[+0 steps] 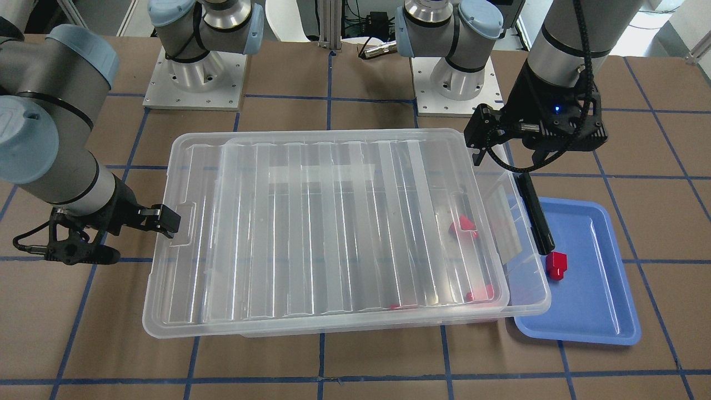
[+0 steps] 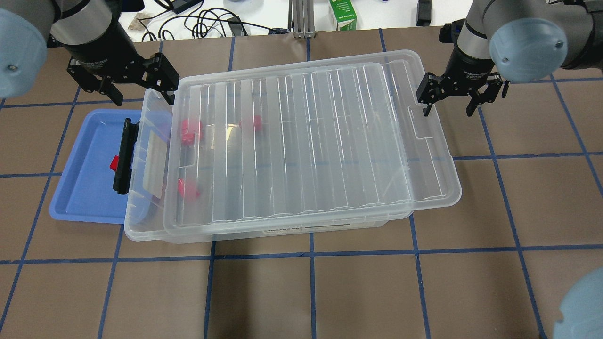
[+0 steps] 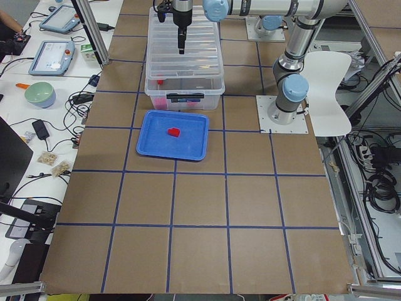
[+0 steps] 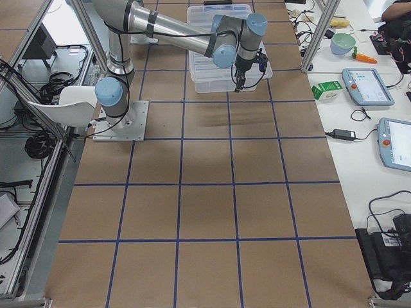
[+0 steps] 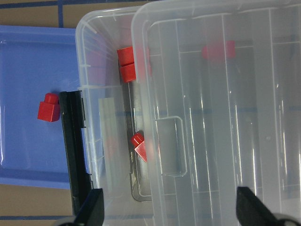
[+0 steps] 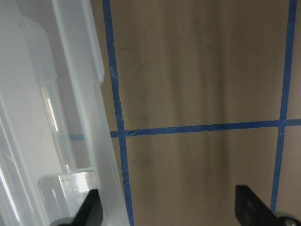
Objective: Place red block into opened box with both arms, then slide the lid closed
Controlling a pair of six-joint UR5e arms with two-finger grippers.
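Observation:
One red block (image 1: 556, 264) (image 2: 113, 163) (image 5: 48, 107) lies on the blue tray (image 1: 589, 311). Several more red blocks (image 2: 191, 130) (image 1: 462, 225) rest inside the clear box (image 2: 141, 234) (image 1: 533, 307). The ribbed lid (image 2: 301, 141) (image 1: 344, 222) lies on the box, shifted toward my right, so a strip at the tray end stays uncovered. My left gripper (image 2: 139, 92) (image 1: 508, 153) (image 5: 171, 209) is open and empty above that uncovered end. Open and empty too, my right gripper (image 2: 448, 109) (image 1: 136, 239) (image 6: 171, 212) has one finger on the lid's far short end, by its notch.
A black latch handle (image 2: 125, 157) (image 1: 536, 214) hangs on the box's end wall over the tray. Brown table paper with blue tape lines surrounds the box. Both arm bases (image 1: 194, 72) stand behind it. Cables and a green carton (image 2: 342, 14) lie past the far edge.

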